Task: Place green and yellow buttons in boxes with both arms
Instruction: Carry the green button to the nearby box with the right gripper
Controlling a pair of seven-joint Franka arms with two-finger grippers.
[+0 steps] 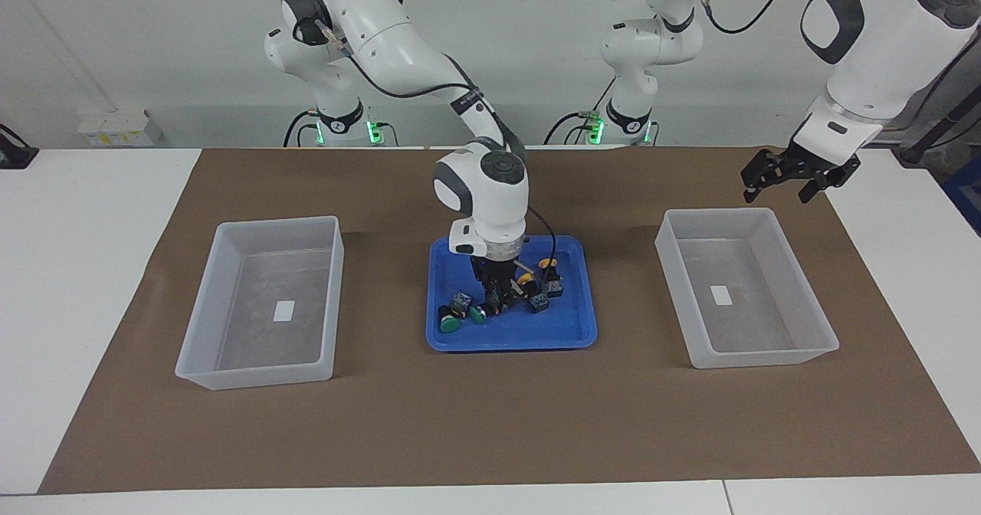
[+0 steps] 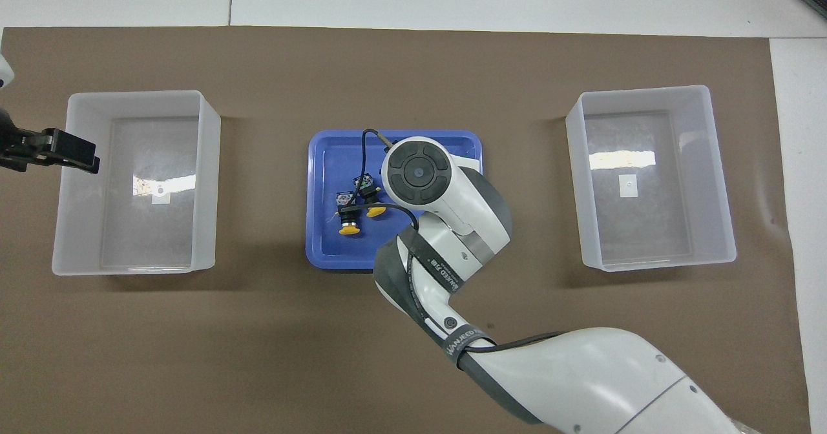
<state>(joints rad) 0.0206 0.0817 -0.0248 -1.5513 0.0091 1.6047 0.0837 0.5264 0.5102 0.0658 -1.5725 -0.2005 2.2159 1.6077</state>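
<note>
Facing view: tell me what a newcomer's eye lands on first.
The shallow blue plastic tray at mid-table, with the right gripper down in it, shut among the green-capped and yellow-capped push buttons. Two empty translucent whitish plastic bins flank the tray, and the open left gripper waits above one bin's edge.

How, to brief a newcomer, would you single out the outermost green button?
Find the one blue thing, a shallow plastic tray. Near its corner farthest from the robots, toward the right arm's end, lies a push-button with a round green cap; its green twin sits nearer the tray's middle.
</note>
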